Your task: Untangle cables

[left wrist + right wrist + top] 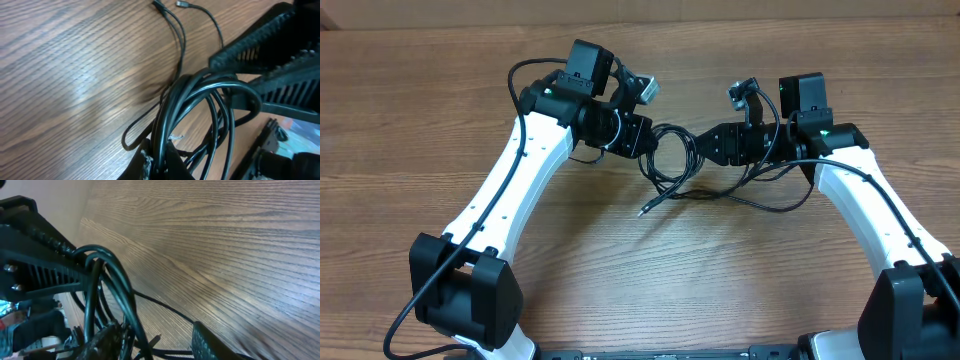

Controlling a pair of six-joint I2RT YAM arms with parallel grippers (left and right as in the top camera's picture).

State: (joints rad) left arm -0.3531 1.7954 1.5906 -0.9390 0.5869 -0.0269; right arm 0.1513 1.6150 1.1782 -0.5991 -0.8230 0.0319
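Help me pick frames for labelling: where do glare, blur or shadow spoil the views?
Overhead: even light and sharp, the cables crisp, only soft shadows on the table. Left wrist: a pale glare patch on the table at left, the nearest cable loops soft, the far plug ends sharper. Right wrist: sheen across the table grain at lower right, the close cables slightly blurred.

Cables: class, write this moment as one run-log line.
cables: looped bundle between grippers | left gripper: shut on cables | right gripper: open beside cables
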